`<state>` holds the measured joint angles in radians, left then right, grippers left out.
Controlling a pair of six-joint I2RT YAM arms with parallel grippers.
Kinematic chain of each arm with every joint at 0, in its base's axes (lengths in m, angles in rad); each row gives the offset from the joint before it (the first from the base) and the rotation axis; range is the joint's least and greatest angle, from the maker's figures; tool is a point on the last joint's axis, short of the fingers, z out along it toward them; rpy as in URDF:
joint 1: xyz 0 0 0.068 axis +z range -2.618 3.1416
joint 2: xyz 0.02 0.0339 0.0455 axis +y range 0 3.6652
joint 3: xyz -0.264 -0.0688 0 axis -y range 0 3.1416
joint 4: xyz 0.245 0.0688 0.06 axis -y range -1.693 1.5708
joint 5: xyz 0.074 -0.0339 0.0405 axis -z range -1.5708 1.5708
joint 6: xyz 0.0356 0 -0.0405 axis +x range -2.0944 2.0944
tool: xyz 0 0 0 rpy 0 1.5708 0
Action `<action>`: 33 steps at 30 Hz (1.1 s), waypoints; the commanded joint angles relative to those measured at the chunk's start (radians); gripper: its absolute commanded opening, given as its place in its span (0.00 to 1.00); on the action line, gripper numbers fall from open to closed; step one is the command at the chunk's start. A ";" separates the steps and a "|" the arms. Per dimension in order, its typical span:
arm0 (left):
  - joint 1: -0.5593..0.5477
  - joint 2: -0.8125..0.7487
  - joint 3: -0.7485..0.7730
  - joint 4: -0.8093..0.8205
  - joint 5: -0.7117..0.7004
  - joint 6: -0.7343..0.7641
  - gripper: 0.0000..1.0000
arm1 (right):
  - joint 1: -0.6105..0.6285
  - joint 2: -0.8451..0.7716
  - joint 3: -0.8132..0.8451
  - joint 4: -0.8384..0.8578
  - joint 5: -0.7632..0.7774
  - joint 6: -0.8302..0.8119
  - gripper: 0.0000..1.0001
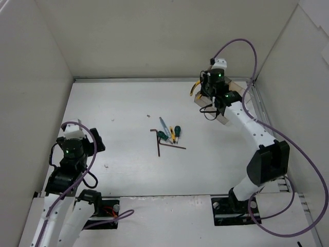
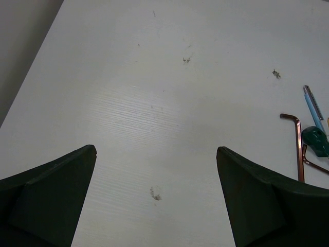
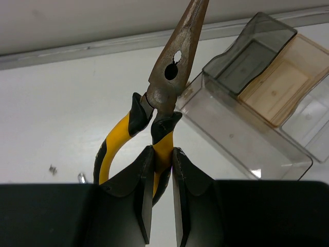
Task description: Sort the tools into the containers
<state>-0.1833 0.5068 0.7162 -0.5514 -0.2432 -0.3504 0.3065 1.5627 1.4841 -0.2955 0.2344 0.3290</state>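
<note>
My right gripper [image 3: 162, 154] is shut on one yellow handle of the pliers [image 3: 167, 87], whose rusty nose points up toward the back wall. In the top view the right gripper [image 1: 205, 92] holds the pliers [image 1: 195, 87] at the left edge of the clear divided box [image 1: 226, 103]. The box [image 3: 257, 98] lies just right of the pliers in the right wrist view. Green- and light-blue-handled screwdrivers [image 1: 169, 133] and two dark hex keys [image 1: 158, 141] lie at the table's middle. My left gripper [image 2: 156, 149] is open and empty over bare table; in the top view it [image 1: 90, 136] is at the near left.
White walls enclose the table on the left, back and right. A metal rail [image 1: 154, 78] runs along the back edge. Purple cables [image 1: 303, 164] loop off the right arm. A hex key [image 2: 298, 149] and screwdriver handle [image 2: 314, 139] show at the right of the left wrist view.
</note>
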 commanded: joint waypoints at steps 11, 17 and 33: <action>-0.004 -0.005 0.023 0.065 -0.033 0.024 1.00 | -0.268 0.387 0.246 0.527 -0.227 -0.033 0.00; -0.004 0.009 0.002 0.100 0.001 0.065 1.00 | -0.334 0.543 0.366 0.605 -0.268 -0.034 0.00; -0.004 0.052 -0.003 0.110 -0.001 0.097 1.00 | -0.391 0.668 0.467 0.535 -0.311 -0.120 0.00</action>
<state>-0.1833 0.5652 0.6903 -0.4969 -0.2329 -0.2695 -0.0696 2.2761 1.9377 0.1284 -0.0582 0.2302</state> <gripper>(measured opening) 0.996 0.142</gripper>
